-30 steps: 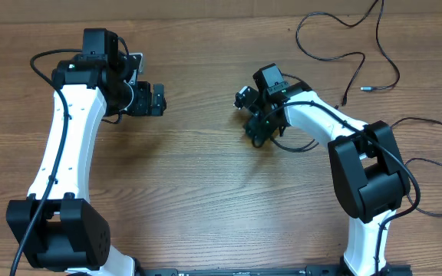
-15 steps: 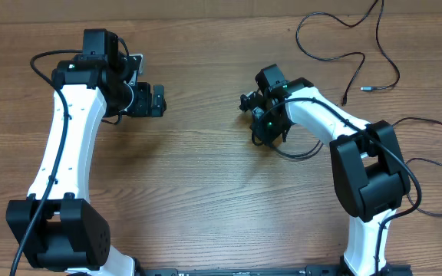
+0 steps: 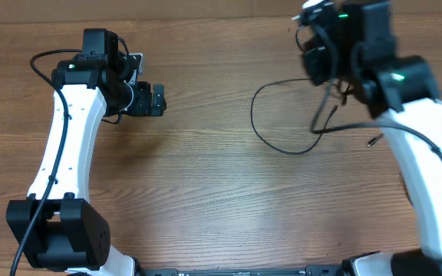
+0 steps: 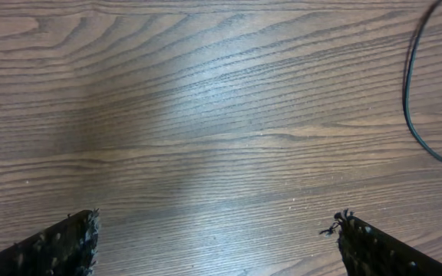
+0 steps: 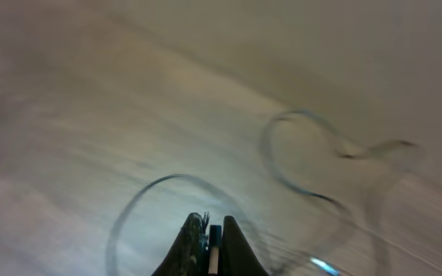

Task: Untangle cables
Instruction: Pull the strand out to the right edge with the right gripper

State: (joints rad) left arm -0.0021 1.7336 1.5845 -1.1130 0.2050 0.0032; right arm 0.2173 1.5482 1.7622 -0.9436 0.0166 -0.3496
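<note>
Right jaws tight on black cable [image 3: 254, 115], left jaws wide

Matt wood-grain table [image 4: 206, 115], smooth black cables [image 4: 406, 92]

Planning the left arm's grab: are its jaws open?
Open: the left gripper fingertips stand wide apart, only table between.

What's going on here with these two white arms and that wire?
It is an untangling job on a wooden table. The right arm's fingers are shut, apparently pinching a thin black cable. They are high above the table, and the cable's loop trails down onto the wood. The left arm's fingers are wide open and empty, well above the table to the left of that loop.
</note>
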